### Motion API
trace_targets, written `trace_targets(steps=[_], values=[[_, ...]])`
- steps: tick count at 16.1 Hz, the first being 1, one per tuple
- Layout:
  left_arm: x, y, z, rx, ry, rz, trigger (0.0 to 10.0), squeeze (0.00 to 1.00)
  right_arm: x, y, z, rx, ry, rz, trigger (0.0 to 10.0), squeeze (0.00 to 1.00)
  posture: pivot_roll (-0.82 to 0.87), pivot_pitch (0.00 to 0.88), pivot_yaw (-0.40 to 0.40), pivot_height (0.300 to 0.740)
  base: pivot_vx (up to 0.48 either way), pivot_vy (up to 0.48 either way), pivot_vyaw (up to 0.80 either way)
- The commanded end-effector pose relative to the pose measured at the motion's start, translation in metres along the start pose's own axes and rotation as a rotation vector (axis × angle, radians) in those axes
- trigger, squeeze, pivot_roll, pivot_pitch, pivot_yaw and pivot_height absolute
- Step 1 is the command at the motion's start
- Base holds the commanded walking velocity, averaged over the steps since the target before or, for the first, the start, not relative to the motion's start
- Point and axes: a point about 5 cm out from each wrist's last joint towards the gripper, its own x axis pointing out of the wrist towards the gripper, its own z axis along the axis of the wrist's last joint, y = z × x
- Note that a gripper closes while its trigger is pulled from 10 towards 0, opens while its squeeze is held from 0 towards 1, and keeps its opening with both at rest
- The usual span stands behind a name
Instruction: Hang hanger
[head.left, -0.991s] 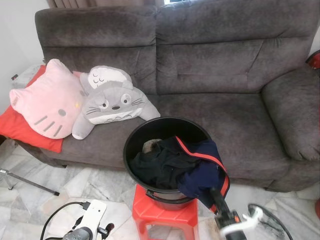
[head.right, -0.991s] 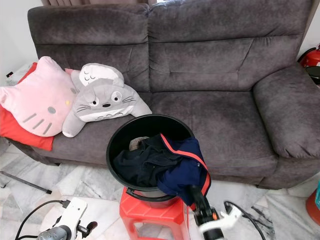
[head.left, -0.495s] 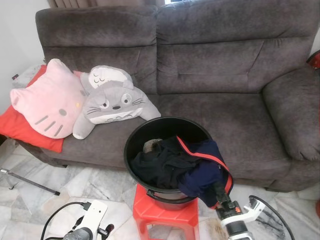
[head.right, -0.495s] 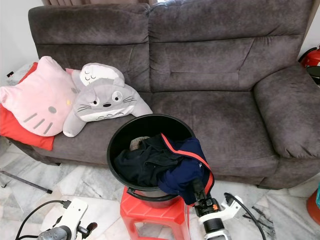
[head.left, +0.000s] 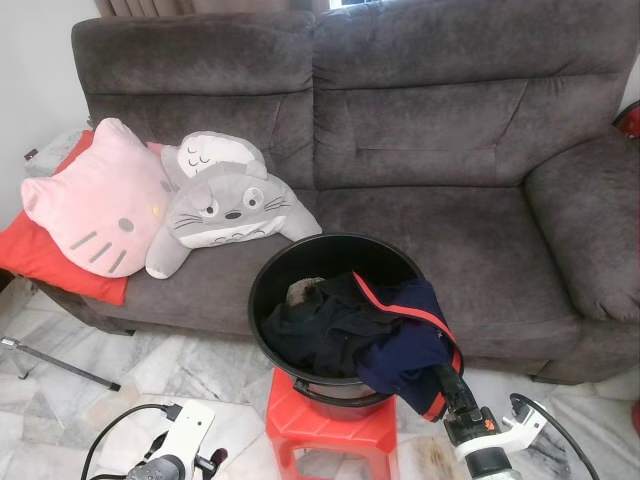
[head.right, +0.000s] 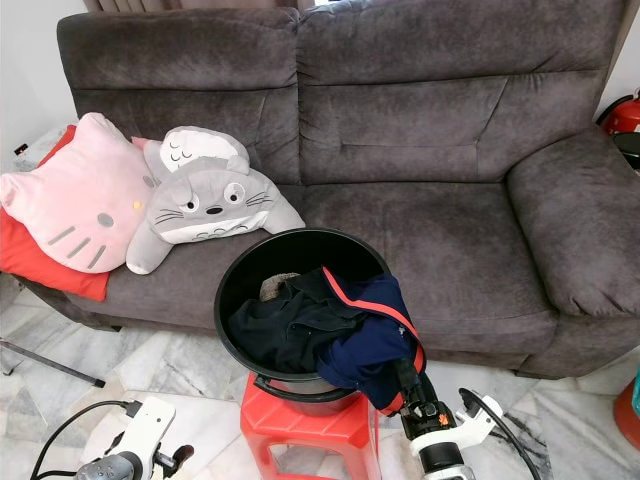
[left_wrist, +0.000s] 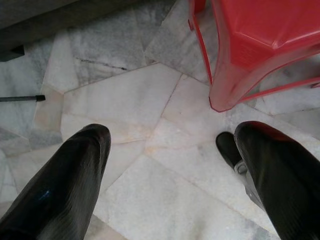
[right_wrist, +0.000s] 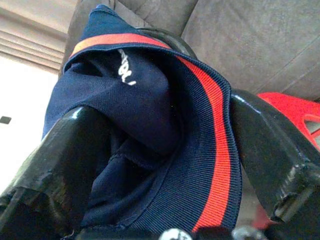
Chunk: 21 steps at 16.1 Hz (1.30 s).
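A black bucket (head.left: 262, 280) stands on a red plastic stool (head.left: 330, 425) in front of the sofa, holding dark clothes. A navy garment with red trim (head.left: 400, 345) hangs over its right rim. My right gripper (head.left: 447, 385) reaches up from below to that hanging hem. In the right wrist view its fingers (right_wrist: 75, 150) stand open, with the navy and red cloth (right_wrist: 150, 100) bunched between them. My left gripper (left_wrist: 170, 165) hangs open over the marble floor beside the stool (left_wrist: 260, 45), holding nothing.
A grey sofa (head.left: 450, 200) spans the back, with a pink cat cushion (head.left: 95, 195), a grey plush cushion (head.left: 225, 205) and a red cushion (head.left: 40, 255) at its left end. A black cable (head.left: 550, 430) runs from my right wrist, and a thin rod lies on the floor at the left.
My right gripper has stayed at the garment's hanging hem and shifted slightly right. The left arm and the bucket have stayed put.
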Motion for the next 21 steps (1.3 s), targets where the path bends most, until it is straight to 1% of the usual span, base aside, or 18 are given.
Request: trace_targets(steps=[1,5,8,10,11,12,16,17,18,19,21], values=[[-0.002,0.005,-0.004,0.013,0.009,0.013,10.0,0.0,0.001,0.017,-0.036,0.107,0.03,0.011,10.0,0.0,-0.17,0.0,0.138,0.74,0.0,0.0,0.0],[-0.002,0.005,-0.004,0.019,0.011,0.017,10.0,0.0,0.002,0.019,-0.038,0.097,0.07,0.004,10.0,0.0,-0.17,0.0,0.137,0.74,0.0,0.0,0.0],[-0.003,0.006,-0.005,0.019,0.012,0.02,10.0,0.0,-0.003,0.021,-0.045,0.106,0.089,-0.008,10.0,0.0,-0.17,0.0,0.136,0.74,0.0,0.0,0.0],[-0.003,0.005,-0.005,0.02,0.012,0.02,10.0,0.0,-0.009,0.018,-0.048,0.112,0.101,-0.028,10.0,0.0,-0.17,0.0,0.137,0.74,0.0,0.0,0.0],[-0.003,0.005,-0.005,0.022,0.011,0.019,10.0,0.0,-0.013,0.013,-0.05,0.115,0.112,-0.058,10.0,0.0,-0.17,0.0,0.137,0.74,0.0,0.0,0.0],[-0.002,0.005,-0.005,0.022,0.01,0.019,10.0,0.0,-0.014,0.011,-0.051,0.117,0.114,-0.066,10.0,0.0,-0.17,0.0,0.137,0.74,0.0,0.0,0.0],[-0.002,0.006,-0.004,0.023,0.008,0.021,10.0,0.0,-0.011,0.012,-0.051,0.121,0.116,-0.057,10.0,0.0,-0.17,0.0,0.138,0.74,0.0,0.0,0.0],[-0.002,0.006,-0.004,0.023,0.008,0.022,10.0,0.0,-0.01,0.012,-0.051,0.124,0.115,-0.051,8.4,0.0,-0.17,0.0,0.137,0.74,0.0,0.0,0.0],[-0.002,0.006,-0.004,0.023,0.009,0.023,10.0,0.0,-0.009,0.012,-0.051,0.125,0.116,-0.045,1.9,0.0,-0.17,0.0,0.137,0.74,0.0,0.0,0.0],[-0.002,0.006,-0.004,0.024,0.009,0.022,10.0,0.0,-0.009,0.012,-0.051,0.127,0.117,-0.039,0.0,0.0,-0.17,0.0,0.137,0.74,0.0,0.0,0.0],[-0.003,0.006,-0.005,0.025,0.011,0.021,10.0,0.0,-0.009,0.011,-0.05,0.13,0.116,-0.034,0.0,0.0,-0.17,0.0,0.137,0.74,0.0,0.0,0.0]])
